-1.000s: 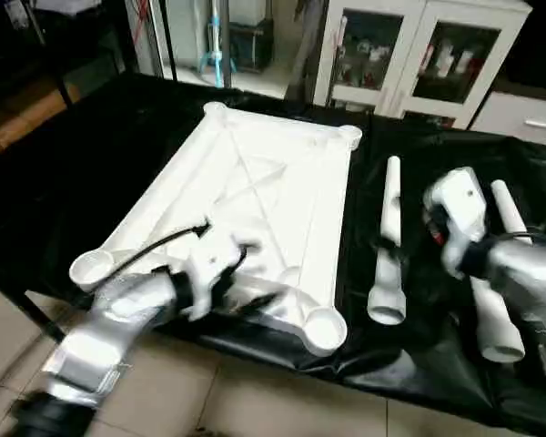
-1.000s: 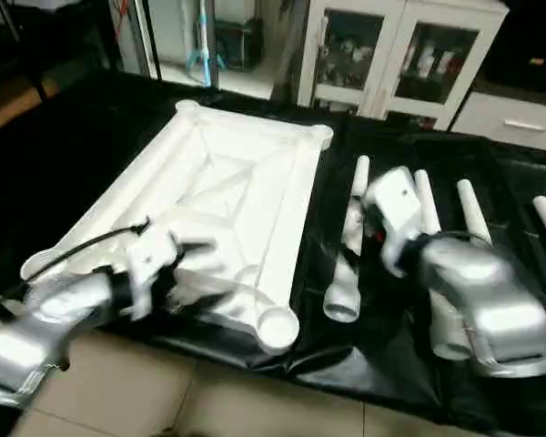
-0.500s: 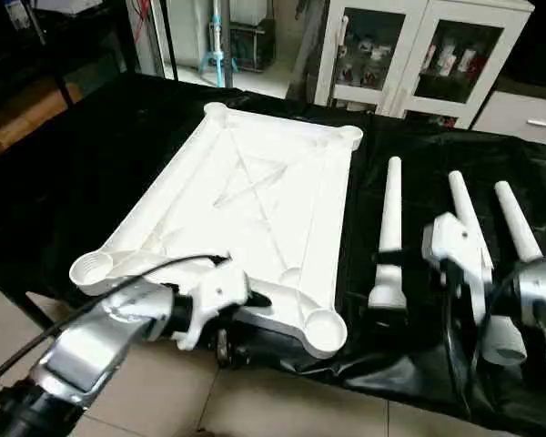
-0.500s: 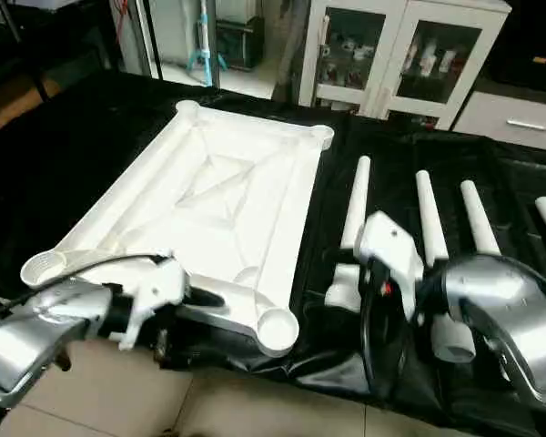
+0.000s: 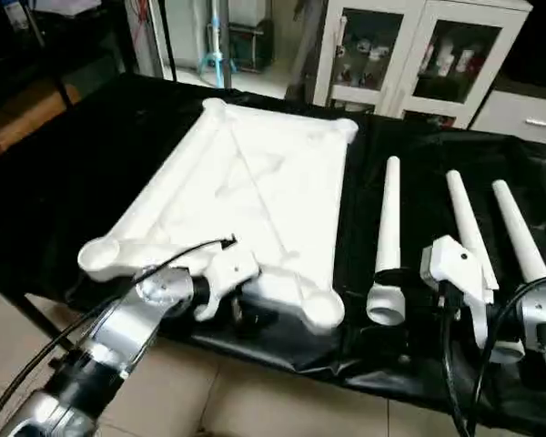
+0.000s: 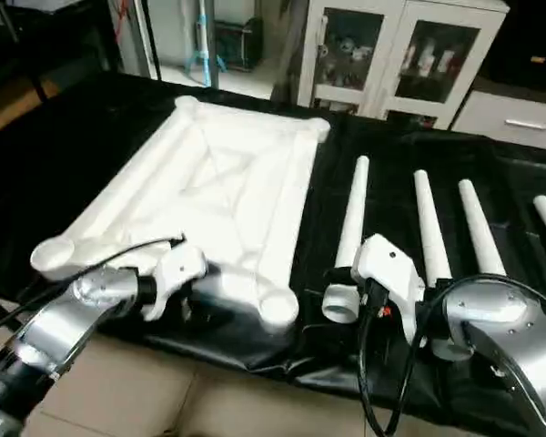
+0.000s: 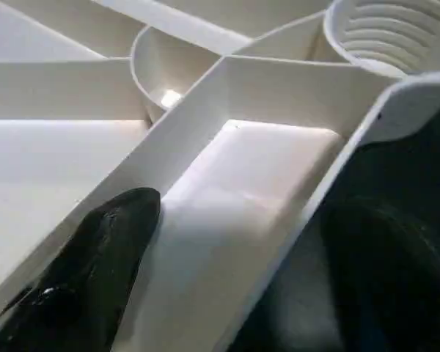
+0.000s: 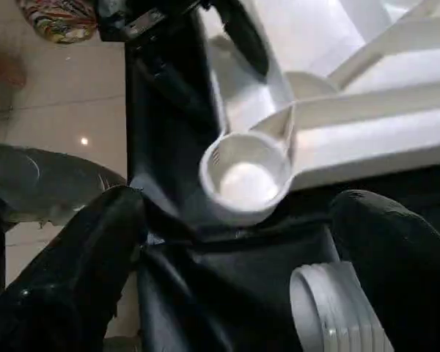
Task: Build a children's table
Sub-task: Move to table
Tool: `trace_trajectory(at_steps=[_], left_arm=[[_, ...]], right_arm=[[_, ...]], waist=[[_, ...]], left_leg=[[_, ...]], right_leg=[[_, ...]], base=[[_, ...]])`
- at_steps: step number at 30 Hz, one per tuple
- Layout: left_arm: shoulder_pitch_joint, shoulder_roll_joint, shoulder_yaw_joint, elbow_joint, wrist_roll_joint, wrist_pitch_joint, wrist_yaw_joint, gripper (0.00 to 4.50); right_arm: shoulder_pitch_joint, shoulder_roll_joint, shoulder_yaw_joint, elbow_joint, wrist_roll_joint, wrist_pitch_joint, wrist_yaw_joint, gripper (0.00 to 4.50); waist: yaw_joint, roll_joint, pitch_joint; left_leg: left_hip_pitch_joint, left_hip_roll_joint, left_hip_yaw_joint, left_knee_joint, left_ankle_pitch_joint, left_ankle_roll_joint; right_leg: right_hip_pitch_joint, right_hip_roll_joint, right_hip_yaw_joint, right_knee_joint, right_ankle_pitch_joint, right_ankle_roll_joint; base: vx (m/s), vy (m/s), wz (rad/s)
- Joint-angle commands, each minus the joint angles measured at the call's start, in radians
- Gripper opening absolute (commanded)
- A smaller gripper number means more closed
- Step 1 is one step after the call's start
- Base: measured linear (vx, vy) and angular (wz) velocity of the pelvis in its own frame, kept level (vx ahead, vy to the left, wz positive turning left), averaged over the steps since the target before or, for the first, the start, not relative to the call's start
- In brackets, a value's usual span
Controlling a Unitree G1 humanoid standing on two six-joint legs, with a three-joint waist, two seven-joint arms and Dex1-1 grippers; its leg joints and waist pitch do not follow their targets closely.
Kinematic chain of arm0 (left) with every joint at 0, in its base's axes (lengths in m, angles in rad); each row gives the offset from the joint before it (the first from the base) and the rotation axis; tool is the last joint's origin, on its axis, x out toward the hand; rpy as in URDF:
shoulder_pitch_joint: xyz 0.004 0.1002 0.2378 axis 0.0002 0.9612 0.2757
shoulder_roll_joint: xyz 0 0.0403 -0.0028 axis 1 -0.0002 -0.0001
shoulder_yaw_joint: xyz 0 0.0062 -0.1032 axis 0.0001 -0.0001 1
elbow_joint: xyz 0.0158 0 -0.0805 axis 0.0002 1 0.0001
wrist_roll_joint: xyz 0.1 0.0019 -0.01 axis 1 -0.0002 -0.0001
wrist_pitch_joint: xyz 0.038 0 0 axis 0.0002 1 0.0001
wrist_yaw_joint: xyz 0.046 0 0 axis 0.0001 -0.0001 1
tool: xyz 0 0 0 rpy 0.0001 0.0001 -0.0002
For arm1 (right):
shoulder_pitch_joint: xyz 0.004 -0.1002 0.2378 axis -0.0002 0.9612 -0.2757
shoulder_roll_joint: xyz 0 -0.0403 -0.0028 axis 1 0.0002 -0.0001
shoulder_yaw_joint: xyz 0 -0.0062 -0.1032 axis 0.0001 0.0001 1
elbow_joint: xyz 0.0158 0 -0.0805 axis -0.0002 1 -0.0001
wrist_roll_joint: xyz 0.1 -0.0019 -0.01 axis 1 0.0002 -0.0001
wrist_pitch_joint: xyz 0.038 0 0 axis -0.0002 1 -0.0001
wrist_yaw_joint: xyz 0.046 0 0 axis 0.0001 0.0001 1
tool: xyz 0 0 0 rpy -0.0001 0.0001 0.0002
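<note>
The near rim of the children's table point(image 5: 255, 182) is straddled by the parted left hand point(image 7: 227, 279); the right hand point(image 8: 235, 242) is spread near its corner socket point(image 8: 246, 176).

Table under black cloth point(image 5: 91, 146). On it: white tabletop point(image 5: 246, 196), ribbed underside up, at left; four white legs point(image 6: 350, 232) side by side at right, threaded ends toward near edge.
</note>
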State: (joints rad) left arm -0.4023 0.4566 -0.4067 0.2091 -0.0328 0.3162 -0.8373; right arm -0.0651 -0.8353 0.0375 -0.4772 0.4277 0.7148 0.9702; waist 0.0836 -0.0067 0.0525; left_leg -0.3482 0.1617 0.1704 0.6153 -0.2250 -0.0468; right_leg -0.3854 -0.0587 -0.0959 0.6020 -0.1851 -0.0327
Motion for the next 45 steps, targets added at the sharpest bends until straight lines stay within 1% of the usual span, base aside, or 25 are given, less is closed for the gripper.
trace_trajectory(at_steps=[1,3,9,10,13,17,19,20,21,22,25,27,29,31,32,33,34,36,37,38,40,41,42,44,45], left_arm=[[-0.039,-0.008,0.023,0.054,0.043,-0.038,0.048,4.49],[-0.057,-0.019,0.008,0.113,0.074,-0.051,0.078,4.49],[-0.115,-0.088,0.06,0.227,0.067,-0.046,0.194,4.49],[-0.121,-0.095,0.064,0.237,0.066,-0.057,0.197,4.49],[-0.13,-0.117,0.075,0.257,0.051,-0.078,0.189,4.49],[-0.13,-0.1,0.025,0.253,0.069,-0.125,0.092,4.49],[-0.137,-0.09,0.014,0.265,0.076,-0.143,0.072,4.32],[-0.143,-0.088,0.013,0.277,0.079,-0.156,0.067,4.32],[-0.151,-0.084,0.009,0.292,0.085,-0.171,0.058,4.03],[-0.16,-0.079,0.006,0.307,0.089,-0.19,0.039,3.96],[-0.189,-0.07,-0.001,0.344,0.101,-0.21,-0.009,3.83],[-0.195,-0.07,-0.001,0.354,0.104,-0.217,-0.016,3.67],[-0.215,-0.069,-0.008,0.386,0.109,-0.235,-0.043,3.53],[-0.227,-0.068,-0.013,0.405,0.108,-0.25,-0.069,3.38],[-0.237,-0.066,-0.018,0.42,0.11,-0.259,-0.085,3.29],[-0.248,-0.067,-0.02,0.437,0.111,-0.268,-0.095,3.29],[-0.268,-0.072,-0.02,0.474,0.112,-0.283,-0.114,3.09],[-0.282,-0.078,-0.016,0.504,0.115,-0.298,-0.126,2.95],[-0.293,-0.081,-0.017,0.525,0.124,-0.31,-0.124,2.95],[-0.301,-0.082,-0.02,0.541,0.131,-0.318,-0.126,2.84],[-0.329,-0.089,-0.024,0.592,0.149,-0.346,-0.121,2.67],[-0.333,-0.09,-0.025,0.597,0.151,-0.349,-0.12,2.62],[-0.358,-0.094,-0.031,0.639,0.163,-0.37,-0.127,2.58],[-0.37,-0.096,-0.038,0.656,0.17,-0.375,-0.137,2.36],[-0.394,-0.101,-0.051,0.696,0.184,-0.394,-0.162,2.36]], right_arm=[[0.009,0.003,0.002,-0.013,-0.023,-0.001,-0.032,4.44],[0.007,0.016,0.012,0.004,-0.07,-0.02,-0.077,4.44],[-0.015,0.069,-0.019,0.036,-0.085,0.003,-0.175,4.44],[-0.015,0.073,-0.02,0.035,-0.083,0.006,-0.181,4.44],[-0.017,0.08,-0.018,0.034,-0.08,0.01,-0.192,4.44],[-0.018,0.083,-0.009,0.038,-0.092,0.002,-0.196,4.44],[-0.023,0.083,-0.006,0.043,-0.095,-0.001,-0.195,4.49],[-0.026,0.082,-0.004,0.045,-0.095,-0.003,-0.196,4.49],[-0.029,0.082,-0.001,0.048,-0.096,-0.005,-0.197,4.5],[-0.031,0.08,0.001,0.051,-0.096,-0.008,-0.199,4.5],[-0.03,0.079,0.006,0.041,-0.091,-0.006,-0.202,4.5],[-0.028,0.08,0.007,0.037,-0.09,-0.005,-0.201,4.5],[-0.01,0.073,0.005,0.008,-0.067,0.003,-0.176,4.5],[0.002,0.063,0.006,-0.006,-0.054,0.008,-0.158,4.5],[0.01,0.053,0.008,-0.012,-0.049,0.007,-0.145,4.5],[0.016,0.044,0.01,-0.016,-0.045,0.007,-0.134,4.5],[0.025,0.031,0.011,-0.022,-0.037,0.007,-0.119,4.5],[0.027,0.027,0.012,-0.024,-0.035,0.007,-0.115,4.5],[0.025,0.027,0.011,-0.023,-0.037,0.007,-0.118,4.5],[0.023,0.027,0.011,-0.022,-0.038,0.007,-0.12,4.5],[0.018,0.03,0.007,-0.02,-0.043,0.007,-0.128,4.5],[0.018,0.03,0.007,-0.02,-0.043,0.007,-0.129,4.5],[0.02,0.03,0.0,-0.025,-0.041,0.011,-0.131,4.5],[0.025,0.03,-0.004,-0.031,-0.039,0.012,-0.13,4.5],[0.039,0.024,-0.006,-0.041,-0.035,0.01,-0.131,4.5]], waist=[[-0.003,-0.008,-0.058],[-0.004,-0.003,-0.059],[-0.004,-0.006,-0.06],[-0.005,-0.009,-0.061],[-0.004,-0.009,-0.061],[-0.004,-0.01,-0.06],[-0.004,-0.005,-0.059],[-0.005,-0.007,-0.059],[-0.005,-0.004,-0.058],[-0.005,-0.005,-0.059],[-0.004,0.008,-0.059],[-0.004,0.004,-0.062],[-0.003,0.009,-0.063],[-0.001,0.007,-0.062],[0.0,0.011,-0.062],[0.001,0.01,-0.061],[0.002,0.013,-0.061],[0.003,0.01,-0.061],[0.0,0.016,-0.06],[-0.001,0.012,-0.059],[0.0,0.022,-0.061],[-0.001,0.02,-0.063],[0.001,0.023,-0.063],[0.002,0.02,-0.065],[0.002,0.029,-0.065]], left_leg=[[0.002,0.074,-0.03,-0.074,-0.111,0.072],[0.001,0.074,-0.032,-0.073,-0.104,0.068],[0.005,0.076,-0.03,-0.072,-0.113,0.064],[0.003,0.077,-0.031,-0.073,-0.111,0.064],[0.001,0.076,-0.031,-0.072,-0.098,0.071],[0.0,0.077,-0.031,-0.074,-0.095,0.077],[0.001,0.078,-0.031,-0.075,-0.103,0.074],[0.002,0.077,-0.031,-0.075,-0.113,0.071],[0.004,0.078,-0.031,-0.076,-0.123,0.066],[0.004,0.078,-0.031,-0.076,-0.125,0.064],[0.005,0.077,-0.032,-0.077,-0.135,0.053],[0.003,0.08,-0.033,-0.076,-0.119,0.054],[0.003,0.08,-0.033,-0.075,-0.119,0.055],[0.003,0.081,-0.033,-0.076,-0.123,0.059],[0.004,0.08,-0.033,-0.076,-0.125,0.061],[0.004,0.081,-0.033,-0.077,-0.129,0.061],[0.004,0.082,-0.034,-0.077,-0.132,0.059],[0.004,0.08,-0.034,-0.077,-0.139,0.057],[0.004,0.08,-0.034,-0.077,-0.15,0.053],[0.003,0.078,-0.034,-0.077,-0.154,0.053],[0.001,0.076,-0.036,-0.075,-0.139,0.055],[0.003,0.076,-0.034,-0.074,-0.139,0.055],[0.002,0.075,-0.035,-0.074,-0.136,0.057],[0.001,0.077,-0.036,-0.073,-0.121,0.06],[0.002,0.077,-0.035,-0.072,-0.116,0.066]], right_leg=[[0.044,-0.101,0.069,-0.089,-0.316,-0.11],[0.044,-0.101,0.069,-0.087,-0.299,-0.111],[0.045,-0.104,0.068,-0.087,-0.289,-0.132],[0.046,-0.105,0.068,-0.086,-0.287,-0.133],[0.048,-0.105,0.069,-0.084,-0.276,-0.129],[0.047,-0.108,0.071,-0.084,-0.279,-0.127],[0.046,-0.107,0.07,-0.084,-0.275,-0.129],[0.046,-0.106,0.07,-0.086,-0.278,-0.128],[0.045,-0.107,0.07,-0.086,-0.281,-0.129],[0.046,-0.107,0.07,-0.086,-0.28,-0.129],[0.047,-0.106,0.07,-0.087,-0.275,-0.13],[0.051,-0.108,0.072,-0.08,-0.22,-0.147],[0.052,-0.11,0.072,-0.079,-0.209,-0.156],[0.052,-0.11,0.072,-0.079,-0.208,-0.159],[0.051,-0.11,0.072,-0.08,-0.211,-0.158],[0.053,-0.11,0.072,-0.081,-0.213,-0.157],[0.052,-0.112,0.072,-0.081,-0.216,-0.158],[0.055,-0.112,0.072,-0.083,-0.232,-0.154],[0.052,-0.111,0.071,-0.086,-0.241,-0.154],[0.053,-0.11,0.07,-0.089,-0.253,-0.15],[0.055,-0.11,0.069,-0.089,-0.257,-0.146],[0.055,-0.109,0.069,-0.09,-0.254,-0.144],[0.056,-0.11,0.069,-0.09,-0.252,-0.145],[0.058,-0.111,0.069,-0.085,-0.234,-0.151],[0.055,-0.108,0.069,-0.087,-0.219,-0.155]], base=[[0.0,0.0,0.0],[0.0,0.0,0.0],[0.0,0.0,0.0],[0.0,0.0,0.0],[0.0,0.0,0.0],[0.0,0.0,0.0],[0.0,0.0,0.0],[0.0,0.0,0.0],[0.0,0.0,0.0],[0.0,0.0,0.0],[0.0,0.0,0.0],[0.0,0.0,0.0],[0.0,0.0,0.0],[0.0,0.0,0.0],[0.0,0.0,0.0],[0.0,0.0,0.0],[0.0,0.0,0.0],[0.0,0.0,0.0],[0.0,0.0,0.0],[0.0,0.0,0.0],[0.0,0.0,0.0],[0.0,0.0,0.0],[0.0,0.0,0.0],[0.0,0.0,0.0],[0.0,0.0,0.0]])
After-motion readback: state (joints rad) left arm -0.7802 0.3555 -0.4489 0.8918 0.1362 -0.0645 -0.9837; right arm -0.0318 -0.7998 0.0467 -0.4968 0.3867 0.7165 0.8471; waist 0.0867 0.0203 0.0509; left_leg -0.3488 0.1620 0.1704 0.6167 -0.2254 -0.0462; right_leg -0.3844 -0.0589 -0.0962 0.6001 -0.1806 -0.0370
